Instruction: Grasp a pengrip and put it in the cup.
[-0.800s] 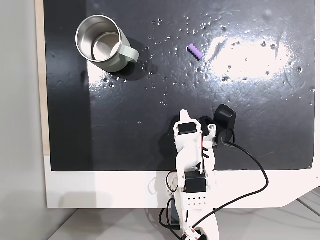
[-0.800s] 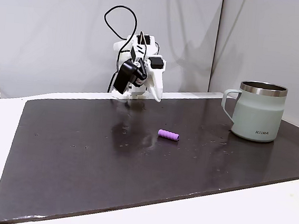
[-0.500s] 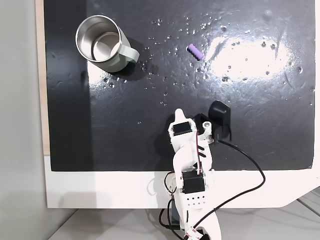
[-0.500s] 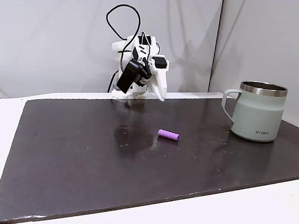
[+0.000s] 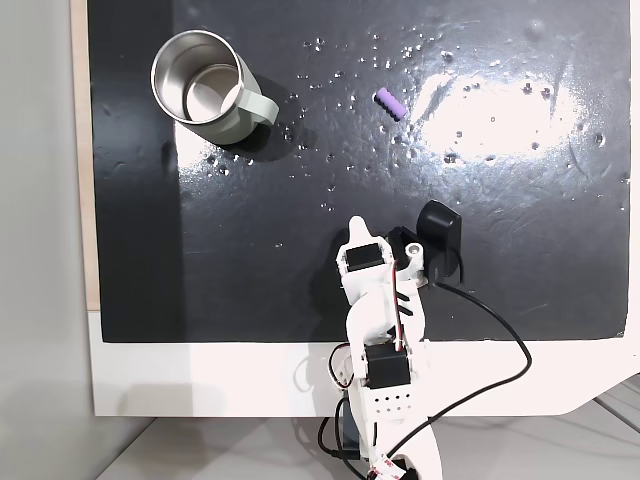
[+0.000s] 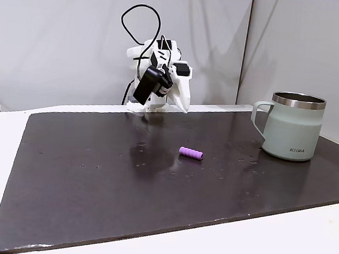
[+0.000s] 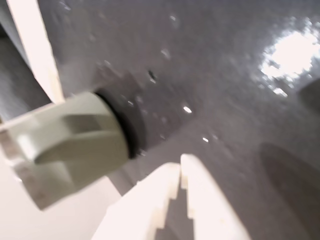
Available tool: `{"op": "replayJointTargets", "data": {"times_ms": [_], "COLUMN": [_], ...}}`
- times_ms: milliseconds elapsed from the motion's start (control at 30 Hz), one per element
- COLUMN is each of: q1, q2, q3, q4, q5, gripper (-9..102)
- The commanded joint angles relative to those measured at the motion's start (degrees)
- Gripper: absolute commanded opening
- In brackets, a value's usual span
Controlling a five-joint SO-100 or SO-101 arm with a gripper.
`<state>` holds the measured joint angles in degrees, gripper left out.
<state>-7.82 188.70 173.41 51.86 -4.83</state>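
Black glossy mat (image 5: 300, 200) on a white surface (image 6: 277, 251), grey wall behind; glare patch and white specks on the mat in the top-down fixed view.

Near to far, top-down fixed view:
- White arm (image 5: 380, 330) rises from the bottom edge of the surface, black cable looping off to the right.
- Claw (image 5: 357, 226) over the lower middle of the mat, tip pointing up-frame. Black wrist camera (image 5: 438, 228) just right of it.
- Pengrip (image 5: 389, 103) lies flat on the mat, well above the claw, tilted slightly, just left of the glare. Nothing touching it.
- Cup (image 5: 205, 85) upright at upper left, steel inside showing, handle to the lower right. Well apart from the pengrip.

Side fixed view:
- Pengrip (image 6: 191, 153) near mid-mat, lying on its side.
- Cup (image 6: 293, 125) at the right, handle pointing left, dark lettering low on the body.
- Claw (image 6: 182, 104) at the far edge of the mat, raised off it, tip down. Arm (image 6: 157, 72) folded behind it against the wall.

Wrist view, blurred:
- Claw (image 7: 181, 167) enters from the bottom; two white fingers (image 7: 210, 200) lie almost together, a thin dark slit between them, nothing held.
- Cup (image 7: 65, 145) at left, pale green body and handle seen sideways.
- Mat (image 7: 225, 75) beyond, with bright glare at the upper right.
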Motion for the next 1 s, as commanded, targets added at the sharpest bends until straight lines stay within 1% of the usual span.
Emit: {"op": "replayJointTargets", "data": {"times_ms": [0,100,200,300,433,567,700,900,967], "q1": [2.37,5.45,9.58,13.45,16.96,17.40,15.12,9.32,7.73], "q2": [-9.32,-31.55,-51.86,-67.32,-82.62,-91.58,-95.36,-91.76,-91.41], "q3": [-9.23,-21.80,-36.74,-47.99,-58.71,-66.71,-72.07,-71.89,-71.89], "q4": [-5.36,-10.81,-11.07,-10.99,-10.37,-10.81,-10.46,-0.53,1.41], "q5": [1.58,4.13,6.68,6.77,5.36,5.19,7.82,17.31,19.60], "gripper": [0,0,0,0,0,0,0,5,5]}}
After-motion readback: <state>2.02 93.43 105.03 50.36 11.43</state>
